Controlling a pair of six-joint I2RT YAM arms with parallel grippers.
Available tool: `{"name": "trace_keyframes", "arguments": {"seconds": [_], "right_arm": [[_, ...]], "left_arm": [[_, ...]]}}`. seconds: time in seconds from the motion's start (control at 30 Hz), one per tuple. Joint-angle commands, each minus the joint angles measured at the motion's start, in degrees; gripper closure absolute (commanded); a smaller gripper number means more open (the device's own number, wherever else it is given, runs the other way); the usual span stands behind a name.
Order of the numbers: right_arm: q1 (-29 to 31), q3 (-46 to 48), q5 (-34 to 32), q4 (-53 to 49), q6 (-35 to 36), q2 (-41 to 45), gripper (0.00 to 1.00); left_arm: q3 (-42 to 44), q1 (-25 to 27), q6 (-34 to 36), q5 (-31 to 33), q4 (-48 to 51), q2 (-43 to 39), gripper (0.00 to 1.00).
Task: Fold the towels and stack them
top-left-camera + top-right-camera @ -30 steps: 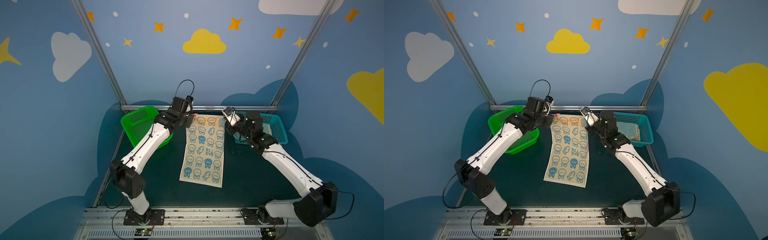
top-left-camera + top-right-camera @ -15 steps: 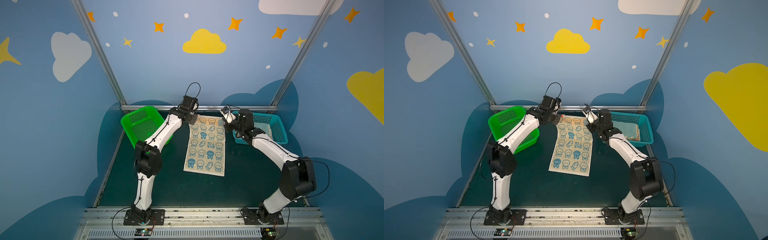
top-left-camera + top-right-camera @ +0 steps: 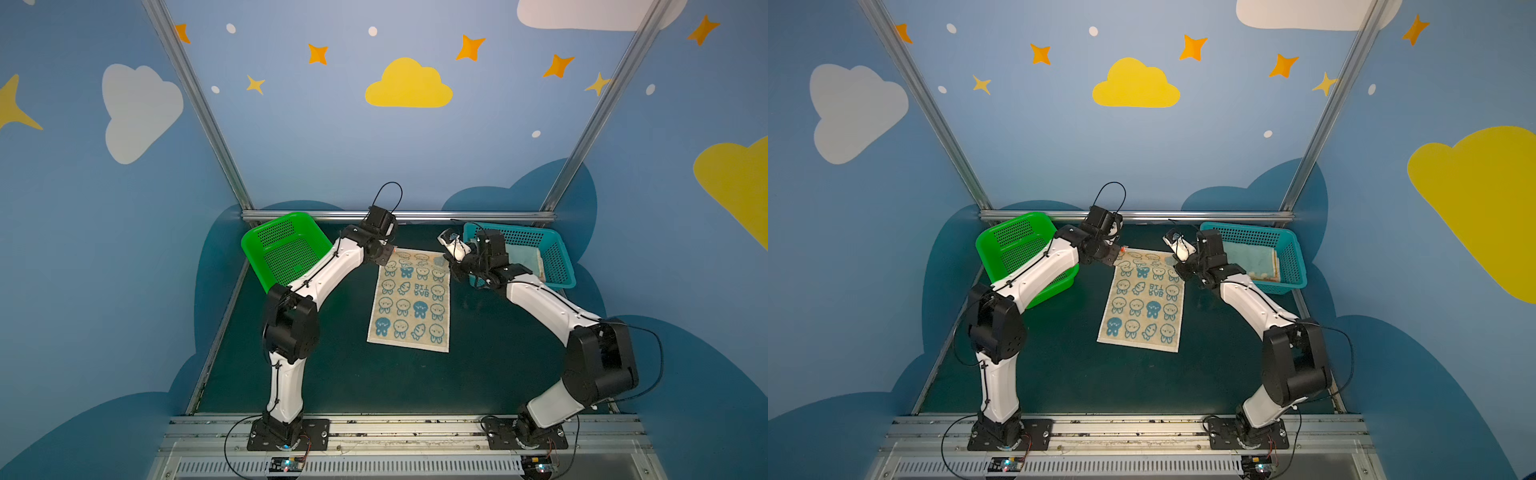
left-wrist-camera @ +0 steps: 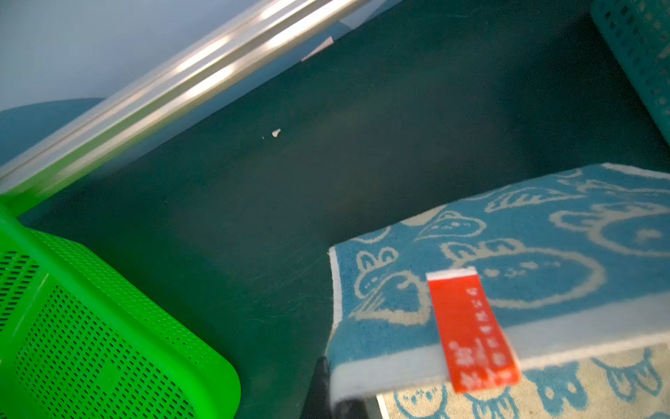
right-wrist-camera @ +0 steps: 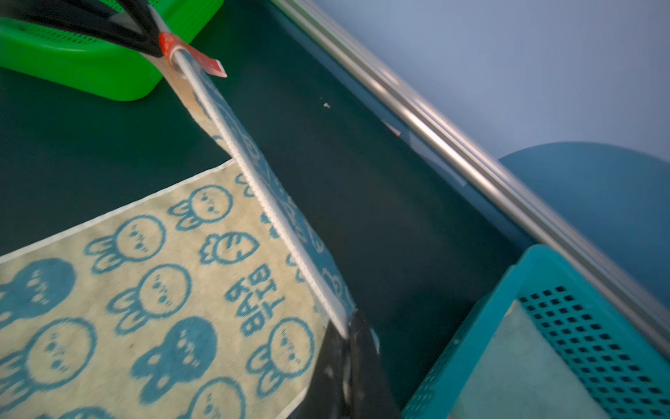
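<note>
Clenching the upper corners of the towel (image 3: 409,309) with my left end effector (image 3: 390,252) and right end effector (image 3: 448,266), I see in a top view its long axis run down the counter (image 3: 498,357) to the free lower edge.

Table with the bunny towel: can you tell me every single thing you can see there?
bunny towel: 1, pale yellow with blue rabbits, middle of the table, far edge lifted
red tag: 1, red, on the towel's lifted left corner
green basket: 1, bright green, far left, looks tilted
teal basket: 1, teal, far right
folded cloth: at least 1, pale teal, inside the teal basket
white scrap: 1, white, on the table near the rail
table: 1, dark green
metal rail: 1, silver, along the table's far edge
left arm: 1, white and black
right arm: 1, white and black
left pincer: 1, black, shut on the towel's far left corner
right pincer: 1, black, shut on the far right corner
</note>
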State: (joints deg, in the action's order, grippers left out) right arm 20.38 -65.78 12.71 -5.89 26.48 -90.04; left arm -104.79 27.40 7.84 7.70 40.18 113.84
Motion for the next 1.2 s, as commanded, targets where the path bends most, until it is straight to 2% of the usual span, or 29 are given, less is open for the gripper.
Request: {"name": "trace_keyframes", "arguments": {"seconds": [0.0,0.17,0.53,0.83,1.17], "right_arm": [[-0.9,1.6,1.2,-9.3,-4.3,3.9,1.00],[0.5,4.8,3.6,-15.6,-11.1,6.5,1.00],[3.8,11.7,1.3,-24.5,-5.5,14.9,1.00],[7.8,17.1,0.2,-25.8,-1.7,21.5,1.00],[12.2,20.7,-3.6,-26.7,-1.6,18.2,1.00]], "left_arm": [[3.8,-0.8,-1.4,3.3,-0.7,-3.8,0.96],[9.4,0.8,-1.9,4.3,-0.6,-7.3,0.96],[24.8,6.2,-3.0,6.7,-4.9,-16.4,0.96],[31.9,8.7,-5.9,7.8,-5.8,-20.5,0.96],[37.4,10.2,-8.3,6.8,-7.2,-21.8,0.96]]}}
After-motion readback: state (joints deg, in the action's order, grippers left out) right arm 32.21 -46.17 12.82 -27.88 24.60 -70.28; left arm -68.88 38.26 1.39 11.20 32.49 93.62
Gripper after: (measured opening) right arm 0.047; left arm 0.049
